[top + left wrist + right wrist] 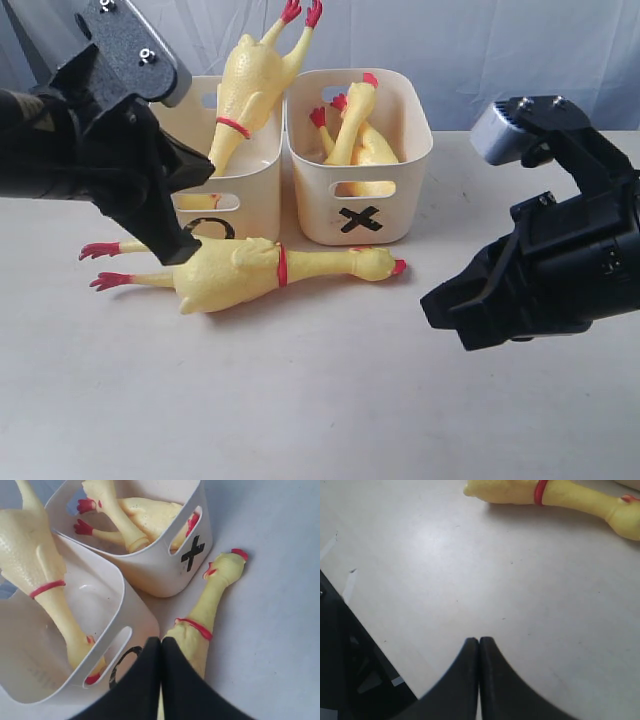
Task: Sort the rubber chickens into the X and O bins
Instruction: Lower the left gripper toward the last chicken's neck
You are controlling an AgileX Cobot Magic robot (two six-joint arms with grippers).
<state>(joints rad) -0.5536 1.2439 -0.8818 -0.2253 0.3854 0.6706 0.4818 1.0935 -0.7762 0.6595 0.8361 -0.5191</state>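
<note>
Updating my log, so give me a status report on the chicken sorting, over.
Left hand, right hand shut, empty. One chicken lies on table before O bin. Nothing blocking it.

Four yellow rubber chickens; one cream X bin; one cream O bin.

- The table in front is bare and wide, open to a pass from either side.
- A lying chicken stretches just before the O bin and X bin, barring a low approach.
- An upended chicken juts above the O bin's rim; two chickens crowd the X bin.
</note>
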